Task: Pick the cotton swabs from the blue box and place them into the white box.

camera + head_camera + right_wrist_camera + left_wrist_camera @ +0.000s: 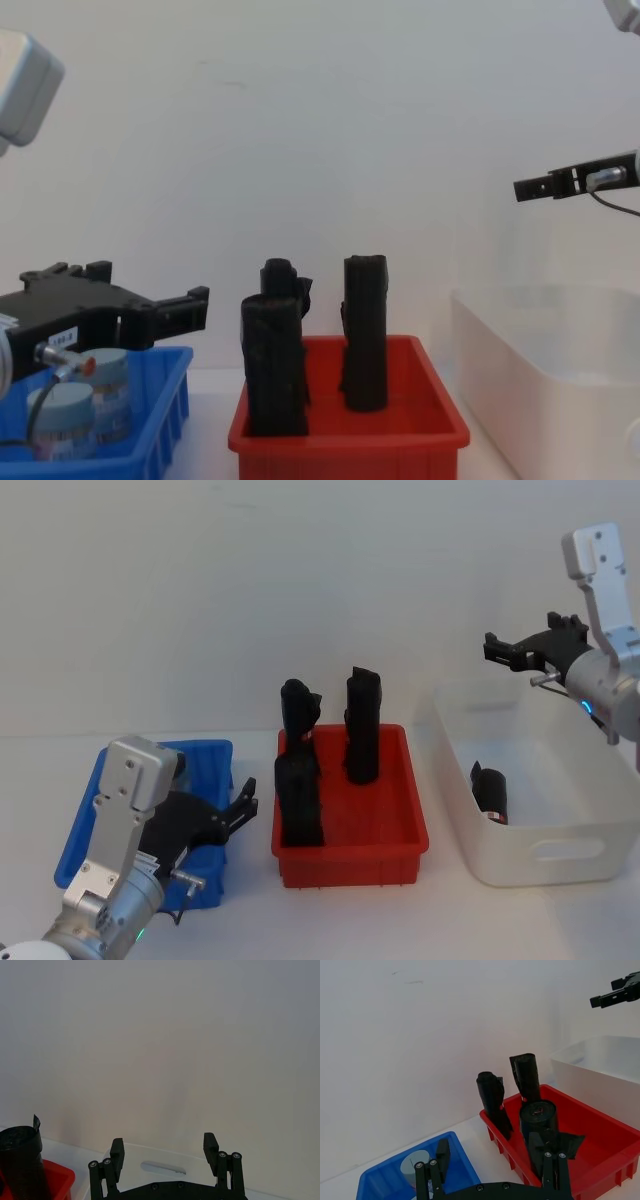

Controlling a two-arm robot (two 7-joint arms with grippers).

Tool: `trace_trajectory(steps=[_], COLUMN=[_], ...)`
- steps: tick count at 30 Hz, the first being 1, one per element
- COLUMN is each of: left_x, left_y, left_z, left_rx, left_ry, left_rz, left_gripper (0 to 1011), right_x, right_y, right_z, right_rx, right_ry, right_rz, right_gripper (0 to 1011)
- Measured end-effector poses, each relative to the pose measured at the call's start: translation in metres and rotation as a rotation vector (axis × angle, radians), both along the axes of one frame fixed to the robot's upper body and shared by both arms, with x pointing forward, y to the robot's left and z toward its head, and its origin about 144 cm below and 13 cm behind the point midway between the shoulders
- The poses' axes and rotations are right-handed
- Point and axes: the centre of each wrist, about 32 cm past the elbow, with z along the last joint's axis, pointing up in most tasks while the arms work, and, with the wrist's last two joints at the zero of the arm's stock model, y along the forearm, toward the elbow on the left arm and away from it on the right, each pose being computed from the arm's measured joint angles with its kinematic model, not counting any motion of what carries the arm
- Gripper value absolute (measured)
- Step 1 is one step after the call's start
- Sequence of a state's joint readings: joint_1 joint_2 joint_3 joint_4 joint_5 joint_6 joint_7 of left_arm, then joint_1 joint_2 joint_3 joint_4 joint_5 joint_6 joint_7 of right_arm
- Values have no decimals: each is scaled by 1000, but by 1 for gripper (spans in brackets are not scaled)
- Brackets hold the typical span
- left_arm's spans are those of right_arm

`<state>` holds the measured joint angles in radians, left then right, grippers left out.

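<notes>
Two tubs of cotton swabs (105, 385) stand in the blue box (160, 400), directly under the left end effector (185, 305). Three black rolls (360, 730) stand upright in the red bin (350, 865) just ahead of its fingertips. A fourth black roll (491, 792) lies in the white box (540, 850), below the right end effector (497, 650). The chest view shows both tubs from the side. The left wrist view shows one pale lid (415, 1165) beside one finger, and in the head view the left arm covers the tubs. The left arm comes in low over the blue box (205, 755), its wrist level. The left end effector (243, 808) points toward the red bin with its fingers spread and nothing between them, as the left wrist view makes plain (502, 1147). The right arm is raised, and the right end effector (530, 187) is held level, high above the white box (540, 360) and well clear of its rim. The right wrist view shows the right end effector (163, 1145) released and bare, with the box's handle slot (162, 1167) beneath. All three containers rest on the white desk (440, 920).
</notes>
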<state>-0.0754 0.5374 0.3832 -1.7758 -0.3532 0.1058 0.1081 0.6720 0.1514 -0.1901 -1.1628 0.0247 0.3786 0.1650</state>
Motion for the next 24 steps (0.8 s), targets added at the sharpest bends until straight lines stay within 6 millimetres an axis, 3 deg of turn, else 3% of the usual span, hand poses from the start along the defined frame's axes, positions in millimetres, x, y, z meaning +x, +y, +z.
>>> trace_trajectory(steps=[13,24], left_x=[20,22], left_y=[-4,-1], left_z=[-4,-9], left_rx=[5,9], left_ry=[25,40], left_rz=[-1,101], left_gripper=[1003,1003], right_x=[0,0], right_y=[0,0], right_z=[0,0], right_rx=[0,0], right_ry=[1,1], right_rz=[0,0], right_gripper=[1001,1002])
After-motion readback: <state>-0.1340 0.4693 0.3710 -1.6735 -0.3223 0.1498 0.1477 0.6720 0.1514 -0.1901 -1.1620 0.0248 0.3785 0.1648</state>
